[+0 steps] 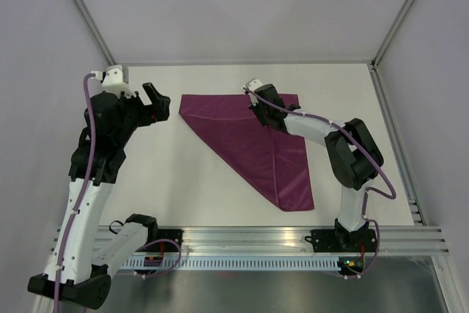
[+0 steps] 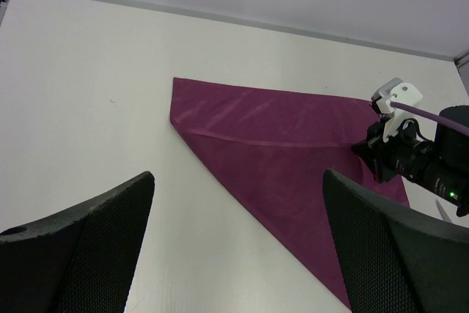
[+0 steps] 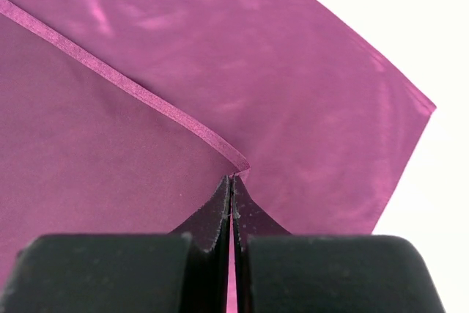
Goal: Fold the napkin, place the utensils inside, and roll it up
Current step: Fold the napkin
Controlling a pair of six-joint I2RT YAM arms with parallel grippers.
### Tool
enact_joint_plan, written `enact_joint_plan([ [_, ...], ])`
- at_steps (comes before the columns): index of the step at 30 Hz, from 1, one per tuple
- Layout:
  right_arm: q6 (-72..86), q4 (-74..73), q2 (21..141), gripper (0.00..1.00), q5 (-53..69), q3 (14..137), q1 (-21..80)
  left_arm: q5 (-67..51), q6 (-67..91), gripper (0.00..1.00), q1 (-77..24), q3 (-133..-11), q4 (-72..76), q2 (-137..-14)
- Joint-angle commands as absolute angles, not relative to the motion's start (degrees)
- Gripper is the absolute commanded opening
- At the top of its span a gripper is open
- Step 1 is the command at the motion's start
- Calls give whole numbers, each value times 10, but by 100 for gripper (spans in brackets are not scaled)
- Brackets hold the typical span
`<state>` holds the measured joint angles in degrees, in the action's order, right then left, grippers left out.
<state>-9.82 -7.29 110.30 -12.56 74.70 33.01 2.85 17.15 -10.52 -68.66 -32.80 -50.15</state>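
Note:
The purple-magenta napkin [image 1: 253, 148] lies on the white table [image 1: 198, 196], folded over into a triangle with its point toward the near edge. My right gripper [image 1: 262, 111] is shut on the corner of the napkin's top layer, near the cloth's far right side. In the right wrist view the gripper [image 3: 231, 179] pinches the hemmed corner of the napkin [image 3: 308, 71]. My left gripper [image 1: 157, 100] is open and empty, raised to the left of the cloth. In the left wrist view it [image 2: 238, 175] looks down on the napkin [image 2: 293, 166] and the right gripper [image 2: 381, 153]. Only the knife's tip is in view, at the right edge of the left wrist view.
An aluminium rail [image 1: 256, 236] runs along the table's near edge with both arm bases on it. Grey walls close in the far side and both sides of the table.

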Motion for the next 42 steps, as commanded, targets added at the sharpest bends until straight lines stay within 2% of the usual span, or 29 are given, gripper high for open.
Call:
enact_joint_plan([
  [1, -107, -64, 1107, 1, -142, 770, 317, 13, 181, 100, -107, -685, -301, -505],
  [42, -114, -76, 1205, 0, -155, 887, 216, 4, 187, 100, -106, -666, -277, -537],
])
